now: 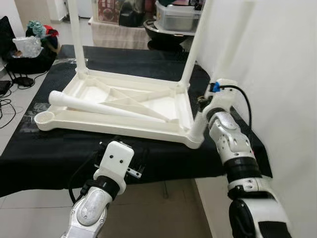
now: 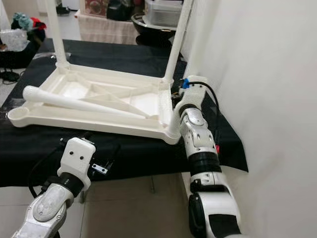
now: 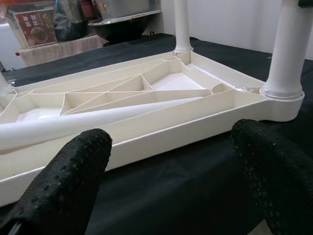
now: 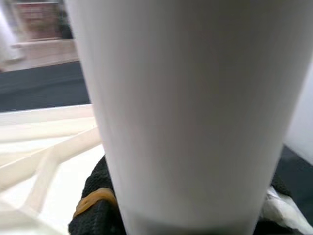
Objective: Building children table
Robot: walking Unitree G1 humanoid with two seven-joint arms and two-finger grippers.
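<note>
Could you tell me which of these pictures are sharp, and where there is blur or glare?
Both eye views are sharp and evenly lit, the white wall bright but not glaring. The left wrist view keeps the tabletop crisp, while its near black fingers are soft. The right wrist view is blurred by a very close table leg.

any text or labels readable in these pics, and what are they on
No text can be read here.
A red printed box on the low surface behind the tabletop carries lettering and a picture, too small and blurred to read.
No print can be made out on the tabletop, its upright legs, the loose leg lying across it, or the black cloth.
</note>
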